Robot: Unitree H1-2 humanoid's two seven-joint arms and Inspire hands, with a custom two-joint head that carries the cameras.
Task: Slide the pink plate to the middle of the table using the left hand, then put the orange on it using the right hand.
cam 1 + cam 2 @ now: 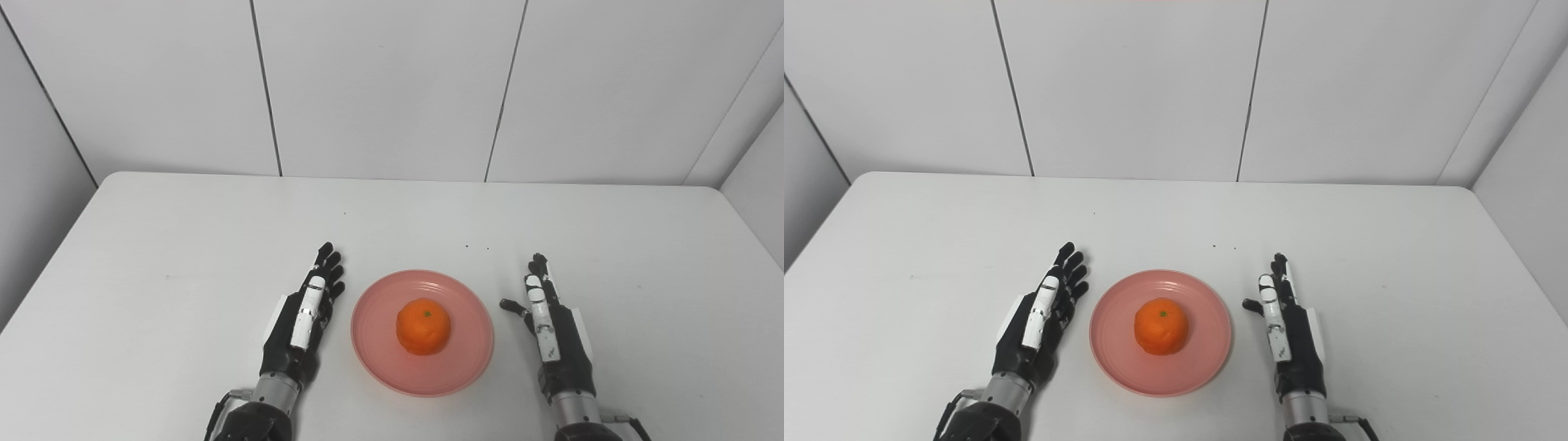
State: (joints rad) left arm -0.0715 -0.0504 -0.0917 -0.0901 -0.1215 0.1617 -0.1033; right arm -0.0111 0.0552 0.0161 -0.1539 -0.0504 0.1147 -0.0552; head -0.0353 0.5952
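- Plate (392,361): pink, round, flat on the white surface (184,245), near the middle of the near edge.
- Orange (423,326): sits at the plate's centre, stem end up, touching the plate only.
- Left hand (303,318): lies just beside the plate's left rim, apart from it; fingers (327,266) straight and spread, pointing toward the far edge, holding nothing.
- Right hand (551,331): near the plate's right rim, with a clear gap; fingers (539,269) straight and apart, thumb angled toward the plate, holding nothing.
- Orange relative to fingers: between the two hands, touched by neither.
- Cut off: both forearms leave the picture at the bottom edge; the surface's near edge is out of view.
- Hard to make out: a few small dark specks on the surface beyond the plate.
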